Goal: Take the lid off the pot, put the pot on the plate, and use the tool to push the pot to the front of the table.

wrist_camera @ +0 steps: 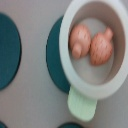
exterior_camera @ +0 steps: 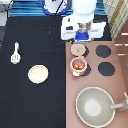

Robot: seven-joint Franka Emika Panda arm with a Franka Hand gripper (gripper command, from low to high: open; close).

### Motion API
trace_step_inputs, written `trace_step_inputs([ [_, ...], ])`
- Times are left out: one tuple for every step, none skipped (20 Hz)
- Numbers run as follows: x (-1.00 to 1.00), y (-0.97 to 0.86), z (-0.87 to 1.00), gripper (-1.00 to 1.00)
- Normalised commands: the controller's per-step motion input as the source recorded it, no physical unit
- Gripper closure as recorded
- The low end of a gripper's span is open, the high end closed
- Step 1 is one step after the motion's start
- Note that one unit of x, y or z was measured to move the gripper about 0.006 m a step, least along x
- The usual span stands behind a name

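The pot [exterior_camera: 78,65] stands uncovered on a stove burner, with reddish-brown pieces inside; the wrist view shows it from close above [wrist_camera: 75,70]. Its pale-pink lid [exterior_camera: 78,49] lies flat on the burner just toward the exterior view's top. My gripper [exterior_camera: 83,38] hangs above the stove, right beyond the lid, and holds nothing that I can see. On the black table [exterior_camera: 35,105], the cream plate [exterior_camera: 38,74] sits bare to the left of the pot. Farther left lies the white spatula [exterior_camera: 15,54].
The pinkish-brown stove top [exterior_camera: 120,75] fills the exterior view's right side, with black burners [exterior_camera: 103,51] [exterior_camera: 106,69]. A large grey-beige pan [exterior_camera: 95,106] with a handle sits at the bottom right. A blue surface runs along the top, with a gridded panel at the right.
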Motion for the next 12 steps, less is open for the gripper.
trace_step_inputs([
  [0.84, -0.27, 0.44, -1.00],
  [0.83, -0.35, 0.31, -1.00],
  [0.80, -0.45, 0.15, -1.00],
  [0.79, -0.49, 0.00, -1.00],
  [0.77, -0.51, 0.00, -1.00],
  [0.74, -0.53, -0.03, -1.00],
  [0.72, -0.54, -0.10, -1.00],
  [0.69, -0.55, -0.14, -1.00],
  [0.69, -0.52, -0.18, -1.00],
  [0.65, -0.50, -0.22, -1.00],
  [0.60, -0.45, -0.28, -1.00],
  [0.55, -0.41, -0.32, -1.00],
])
